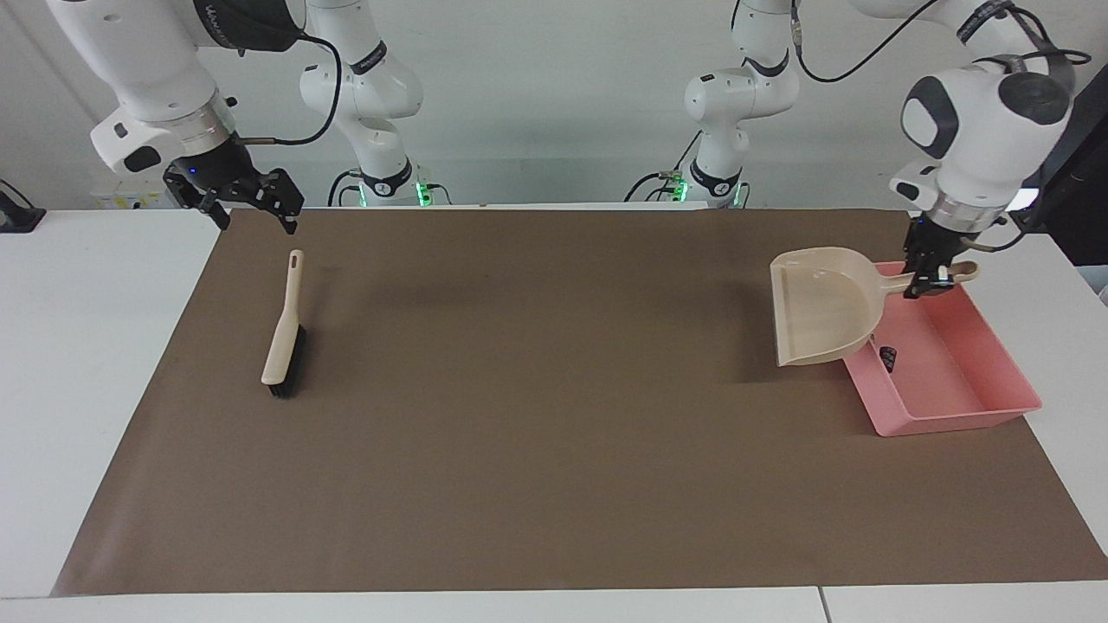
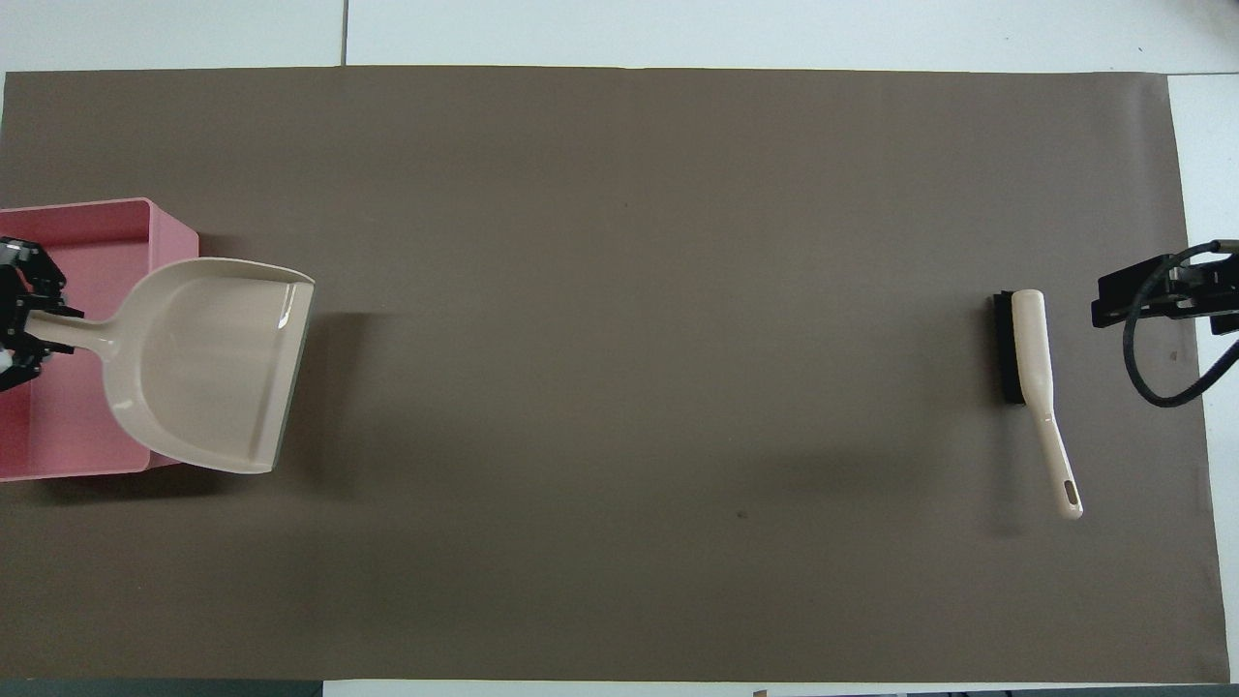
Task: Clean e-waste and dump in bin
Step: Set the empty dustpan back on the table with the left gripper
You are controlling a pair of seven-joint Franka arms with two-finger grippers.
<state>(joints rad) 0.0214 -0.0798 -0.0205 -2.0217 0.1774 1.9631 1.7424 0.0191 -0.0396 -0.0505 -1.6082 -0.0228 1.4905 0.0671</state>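
The pink bin [image 1: 961, 422] sits at the left arm's end of the brown mat. A dark bit of e-waste [image 1: 887, 356] lies on its floor, half covered by the beige dustpan [image 1: 821, 310]. In the overhead view the dustpan [image 2: 208, 363] hides the e-waste and part of the bin [image 2: 97, 208]. My left gripper [image 1: 931, 281] [image 2: 29, 327] is shut on the dustpan's handle. It holds the pan roughly level over the bin's wall and the mat beside it. My right gripper [image 1: 253, 216] [image 2: 1147, 295] hangs open and empty in the air.
A beige brush [image 1: 284, 333] [image 2: 1031, 358] with black bristles lies on the mat [image 1: 554, 415] at the right arm's end, its handle pointing toward the robots, just below the right gripper. White table surrounds the mat.
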